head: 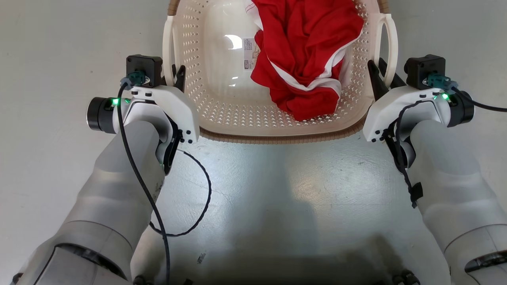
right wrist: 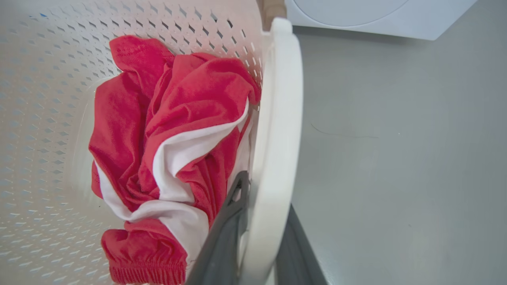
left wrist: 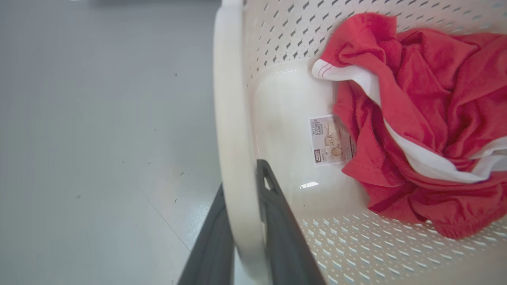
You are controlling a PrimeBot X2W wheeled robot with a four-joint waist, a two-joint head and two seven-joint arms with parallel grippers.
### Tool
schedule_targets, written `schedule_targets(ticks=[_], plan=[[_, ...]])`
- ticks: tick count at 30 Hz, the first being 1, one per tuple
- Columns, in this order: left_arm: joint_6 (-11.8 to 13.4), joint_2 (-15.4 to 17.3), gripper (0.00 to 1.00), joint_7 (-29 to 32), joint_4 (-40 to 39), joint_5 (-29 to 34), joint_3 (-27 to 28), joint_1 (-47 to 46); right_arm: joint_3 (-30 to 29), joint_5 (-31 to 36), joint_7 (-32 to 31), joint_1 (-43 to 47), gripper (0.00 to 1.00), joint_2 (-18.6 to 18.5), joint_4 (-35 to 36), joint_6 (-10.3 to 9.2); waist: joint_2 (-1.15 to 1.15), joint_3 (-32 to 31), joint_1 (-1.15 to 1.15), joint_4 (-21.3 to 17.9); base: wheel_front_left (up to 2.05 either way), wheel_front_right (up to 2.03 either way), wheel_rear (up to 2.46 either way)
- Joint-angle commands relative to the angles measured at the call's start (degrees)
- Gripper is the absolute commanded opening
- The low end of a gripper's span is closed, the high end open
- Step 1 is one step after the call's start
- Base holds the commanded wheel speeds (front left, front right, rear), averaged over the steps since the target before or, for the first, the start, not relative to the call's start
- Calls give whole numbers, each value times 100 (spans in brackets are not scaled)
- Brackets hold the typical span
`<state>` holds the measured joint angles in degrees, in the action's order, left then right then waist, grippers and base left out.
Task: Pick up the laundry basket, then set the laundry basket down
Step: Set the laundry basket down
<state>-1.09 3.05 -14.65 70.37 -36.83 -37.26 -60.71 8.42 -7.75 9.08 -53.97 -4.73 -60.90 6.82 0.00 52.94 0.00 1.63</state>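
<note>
The laundry basket (head: 222,114), cream, perforated and brown-rimmed, is at the top middle of the head view, between my two arms. A crumpled red and white garment (head: 305,51) lies in its right half. My left gripper (head: 177,73) is shut on the left loop handle (head: 168,47). In the left wrist view, its dark fingers (left wrist: 277,225) pinch that handle (left wrist: 231,118) from both sides. My right gripper (head: 376,69) is shut on the right loop handle (head: 390,43), which passes between its fingers (right wrist: 225,233) in the right wrist view. Whether the basket touches the floor I cannot tell.
Smooth grey floor (head: 277,190) lies all around the basket and between my arms. The white front of a washing machine (right wrist: 356,16) stands just beyond the basket's far right corner. A loose black cable (head: 202,198) loops beside my left forearm.
</note>
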Motion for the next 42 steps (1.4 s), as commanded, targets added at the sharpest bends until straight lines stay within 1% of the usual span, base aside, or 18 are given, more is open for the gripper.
schedule_targets(ticks=[1,2,3,4,5,6,14,28,36,42], plan=[[-92,32,0,-35,-51,79,55,-43,146,17,1,322,0,185,113,67,0,8,0,-2,0,0,0],[-92,29,0,-35,-31,70,64,-42,133,7,-2,322,0,185,113,67,0,13,0,-3,0,0,0],[-75,27,0,-35,-14,31,106,-43,114,-17,-11,322,3,185,110,67,0,18,0,-3,0,0,0],[-29,25,48,-35,-37,0,163,-57,103,-29,-11,318,46,185,110,67,0,25,0,-4,0,0,0],[-29,25,48,-35,-37,0,163,-57,103,-29,-11,318,46,185,110,67,0,25,0,-4,0,0,0],[13,24,100,-35,-46,-17,205,-58,82,-27,-4,310,100,185,108,67,0,32,0,-9,0,0,0],[97,61,100,-35,-22,56,285,-60,-141,155,44,278,100,185,-1,67,0,32,0,-29,0,0,0],[164,133,100,-35,102,114,355,-31,-176,130,182,212,100,185,-78,67,0,-134,0,-84,0,0,0],[231,222,100,-35,73,143,433,139,-87,-40,379,293,100,185,-122,67,0,-454,0,-163,0,0,0],[221,333,100,-35,-82,174,517,362,11,-255,531,449,100,185,-88,67,0,-828,0,-250,0,0,0]])
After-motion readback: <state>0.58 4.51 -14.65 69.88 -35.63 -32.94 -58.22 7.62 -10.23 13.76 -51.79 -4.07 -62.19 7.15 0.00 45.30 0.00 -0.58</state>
